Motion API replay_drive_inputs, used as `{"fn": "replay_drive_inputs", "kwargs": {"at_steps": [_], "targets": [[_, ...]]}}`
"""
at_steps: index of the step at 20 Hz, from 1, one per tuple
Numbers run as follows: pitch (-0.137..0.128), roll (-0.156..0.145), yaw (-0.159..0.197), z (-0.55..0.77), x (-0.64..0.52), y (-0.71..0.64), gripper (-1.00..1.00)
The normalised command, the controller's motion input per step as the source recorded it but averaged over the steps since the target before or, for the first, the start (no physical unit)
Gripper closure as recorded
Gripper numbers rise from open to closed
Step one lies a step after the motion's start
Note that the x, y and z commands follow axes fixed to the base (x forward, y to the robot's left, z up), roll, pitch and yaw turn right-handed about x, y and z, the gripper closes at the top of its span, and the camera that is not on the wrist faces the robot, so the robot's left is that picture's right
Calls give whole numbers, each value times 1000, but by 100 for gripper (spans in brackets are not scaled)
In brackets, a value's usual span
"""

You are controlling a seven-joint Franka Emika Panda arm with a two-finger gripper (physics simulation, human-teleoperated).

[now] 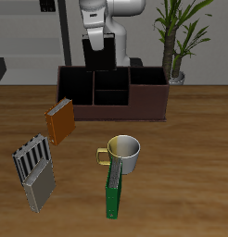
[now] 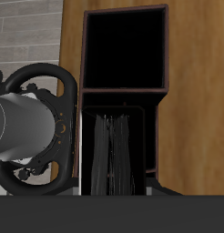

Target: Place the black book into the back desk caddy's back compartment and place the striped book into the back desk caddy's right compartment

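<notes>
My gripper (image 1: 100, 56) hangs over the rear middle of the back desk caddy (image 1: 116, 109), shut on the black book (image 1: 102, 61), which hangs upright from the fingers just above the back compartment (image 1: 111, 81). The wrist view looks down the black book (image 2: 112, 155) end-on between the jaws, with a dark caddy cell and the brown caddy rim (image 2: 165, 55) beyond it. Near the table's front edge the striped book (image 1: 31, 155) stands upright, well away from the gripper.
A speckled grey book (image 1: 40, 191) is beside the striped one. An orange-brown book (image 1: 58, 120) leans near the caddy's corner. A white mug (image 1: 125, 154) and a green book (image 1: 113, 193) stand in front. A potted plant (image 1: 177, 46) stands behind the caddy.
</notes>
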Motion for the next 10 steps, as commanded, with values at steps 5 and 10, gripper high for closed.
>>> {"fn": "replay_drive_inputs", "kwargs": {"at_steps": [5, 10], "targets": [[20, 22, 2, -122, -70, 71, 100], [22, 13, -4, -95, -14, 43, 100]]}}
